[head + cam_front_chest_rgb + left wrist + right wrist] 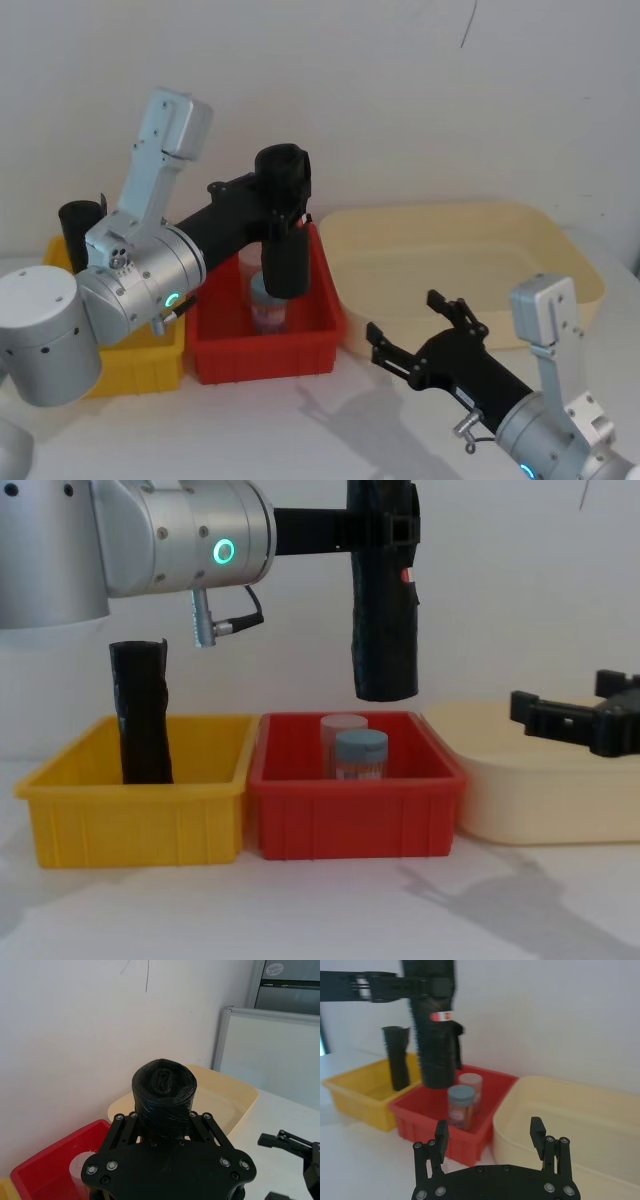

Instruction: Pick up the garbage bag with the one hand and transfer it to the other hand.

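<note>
The garbage bag (285, 255) (383, 630) is a tall black roll with a small red mark, hanging upright above the red bin (355, 820). My left gripper (285, 195) (385, 525), on the green-ringed arm, is shut on its upper part. In the left wrist view the roll's top (164, 1087) stands between the fingers (120, 1125). My right gripper (405, 315) (489, 1127) (560, 695) is open and holds nothing. It is low at the right, in front of the cream tub, well apart from the bag.
The red bin (265, 355) holds two jars (360, 752). To its left, a yellow bin (130, 820) has a plain black roll (140, 715) standing in it. A large cream tub (470, 250) sits on the right. A white wall is close behind.
</note>
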